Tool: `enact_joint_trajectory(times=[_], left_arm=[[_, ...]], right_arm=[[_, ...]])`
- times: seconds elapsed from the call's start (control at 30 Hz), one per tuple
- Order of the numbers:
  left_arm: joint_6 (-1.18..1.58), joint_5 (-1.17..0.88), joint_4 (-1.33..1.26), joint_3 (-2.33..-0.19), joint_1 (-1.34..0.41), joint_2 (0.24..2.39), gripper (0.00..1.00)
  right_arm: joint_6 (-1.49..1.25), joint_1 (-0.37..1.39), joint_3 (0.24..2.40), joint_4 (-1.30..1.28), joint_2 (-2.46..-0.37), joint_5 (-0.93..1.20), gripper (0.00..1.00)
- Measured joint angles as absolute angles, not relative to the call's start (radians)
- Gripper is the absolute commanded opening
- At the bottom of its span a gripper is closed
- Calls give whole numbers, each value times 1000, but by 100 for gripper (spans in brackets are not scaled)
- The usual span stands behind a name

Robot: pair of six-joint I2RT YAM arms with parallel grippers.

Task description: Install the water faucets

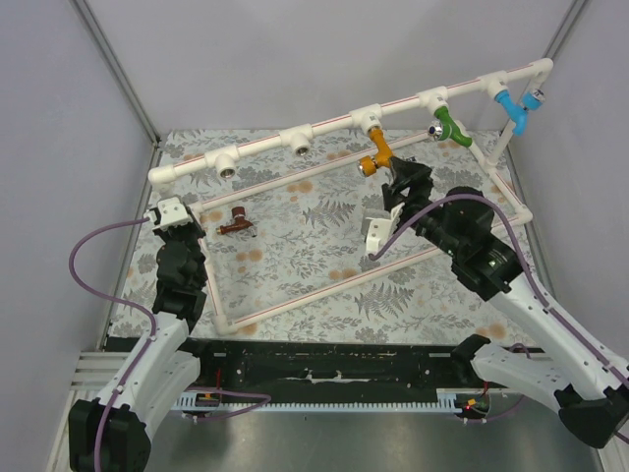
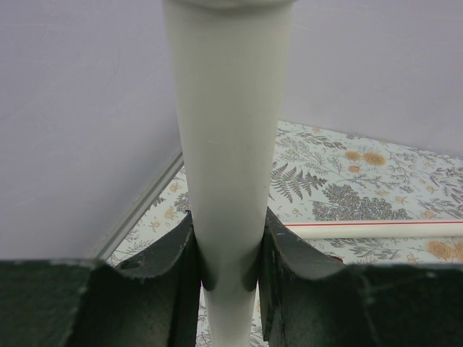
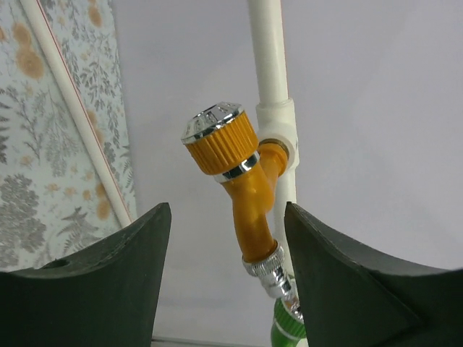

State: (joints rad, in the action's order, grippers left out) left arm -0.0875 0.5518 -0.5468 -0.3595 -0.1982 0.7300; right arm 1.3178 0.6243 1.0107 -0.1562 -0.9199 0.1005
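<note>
The orange-yellow water faucet (image 1: 374, 154) hangs from a tee on the raised white pipe (image 1: 332, 125). In the right wrist view this orange-yellow faucet (image 3: 246, 184) sits just ahead of my right gripper (image 3: 228, 242), between its spread fingers and touching neither. That right gripper (image 1: 405, 181) is open. The dark reddish-brown faucet (image 1: 236, 225) lies loose on the patterned table inside the pipe frame. My left gripper (image 1: 178, 217) is shut on a white pipe (image 2: 228, 144) at the frame's left end, with both pads pressed against the tube.
A green tap (image 1: 448, 126) and a light blue tap (image 1: 512, 106) hang from tees further right on the pipe. Two open tees (image 1: 228, 165) stand left of the orange faucet. The frame's lower pipes (image 1: 324, 290) lie on the table. Grey walls close in the sides.
</note>
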Motion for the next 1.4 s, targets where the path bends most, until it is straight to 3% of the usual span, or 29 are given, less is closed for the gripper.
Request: enact_joint_trajectory(times=[0.23, 0.47, 0.57, 0.67, 0.73, 1.0, 1.13, 1.2, 1.27, 1.33, 1.4], left_arm=[[-88, 551, -546, -360, -198, 730, 2], [-88, 548, -546, -360, -198, 730, 2], [-88, 546, -546, -360, -198, 730, 2], [-88, 546, -546, -360, -198, 730, 2], [-87, 547, -546, -360, -198, 730, 2], [-88, 546, -548, -360, -198, 732, 2], [-88, 545, -548, -360, -199, 731, 2], [-88, 544, -547, -360, -199, 731, 2], [-88, 544, -547, -360, -199, 731, 2], [-88, 544, -547, -360, -199, 731, 2], [-88, 543, -547, -360, -199, 731, 2]], right_arm=[[1546, 625, 1036, -85, -1060, 61, 68], [1617, 632, 1048, 79, -1184, -5, 47], [1574, 638, 1048, 131, -1199, -26, 29], [1430, 640, 1046, 169, -1200, -27, 3], [1259, 643, 1047, 205, -1199, -34, 0], [24, 642, 995, 502, -1194, -343, 0], [-612, 635, 978, 503, -1194, -550, 2], [-897, 632, 976, 458, -1193, -615, 15], [-1063, 631, 975, 418, -1188, -638, 35], [-1126, 631, 968, 404, -1178, -641, 54], [-1118, 630, 946, 426, -1164, -638, 64]])
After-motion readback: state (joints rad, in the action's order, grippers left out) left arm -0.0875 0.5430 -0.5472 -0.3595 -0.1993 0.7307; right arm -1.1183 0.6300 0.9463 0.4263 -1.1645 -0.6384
